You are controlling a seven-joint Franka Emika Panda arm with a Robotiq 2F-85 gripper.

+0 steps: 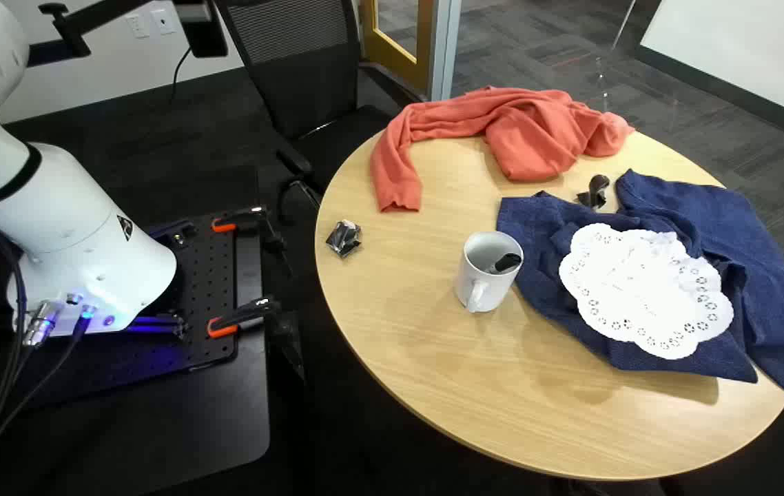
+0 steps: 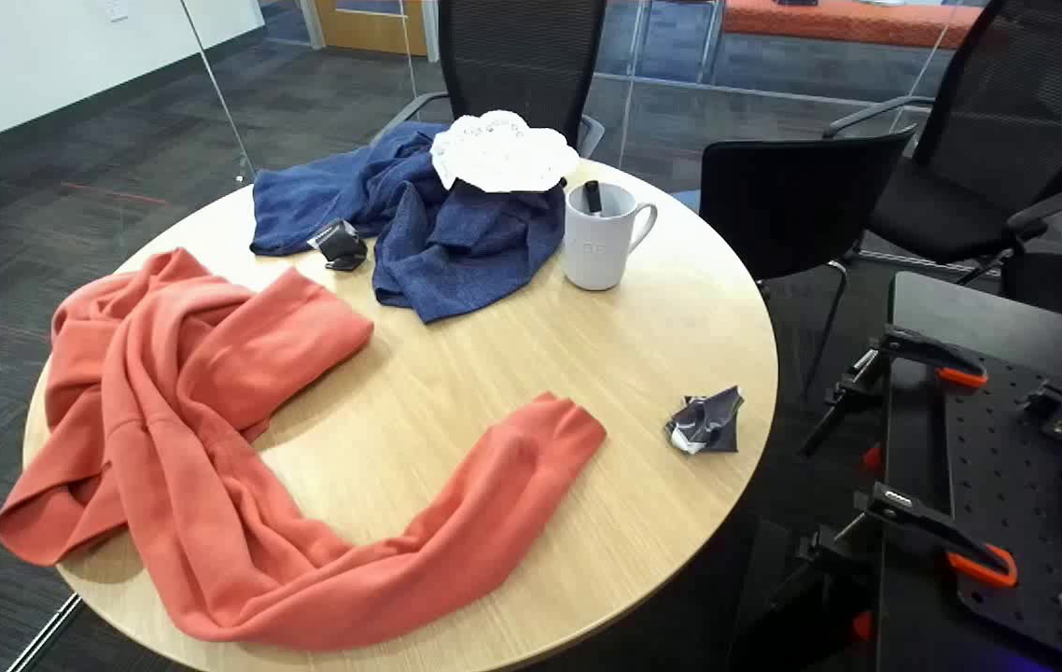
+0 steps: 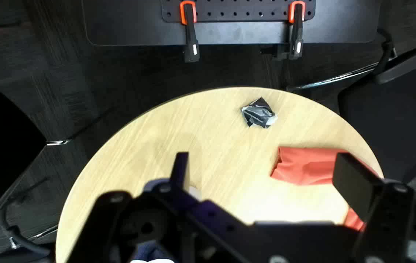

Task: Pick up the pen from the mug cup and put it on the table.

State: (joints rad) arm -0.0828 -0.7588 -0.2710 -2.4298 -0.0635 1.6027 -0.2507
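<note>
The pen point(image 1: 506, 262) is dark and leans inside the mug cup, its end showing at the rim; it also shows in an exterior view point(image 2: 593, 197). The white mug cup point(image 1: 478, 282) stands upright on the round light wood table point(image 1: 406, 331); it also shows in an exterior view point(image 2: 594, 250). In the wrist view my gripper point(image 3: 261, 166) is open with nothing between its fingers, high above the table. The mug point(image 3: 195, 192) is mostly hidden there behind the left-hand finger, and the pen is hidden. My fingers do not show in either exterior view.
A crumpled dark wrapper point(image 3: 259, 114) lies near the table edge by the black cart point(image 3: 131, 27). A coral cloth point(image 2: 307, 560) lies along one side. A navy cloth point(image 1: 543, 303) with a white doily point(image 1: 643, 289) lies beside the mug. A dark chunky lump point(image 2: 342, 245) touches the navy cloth's side.
</note>
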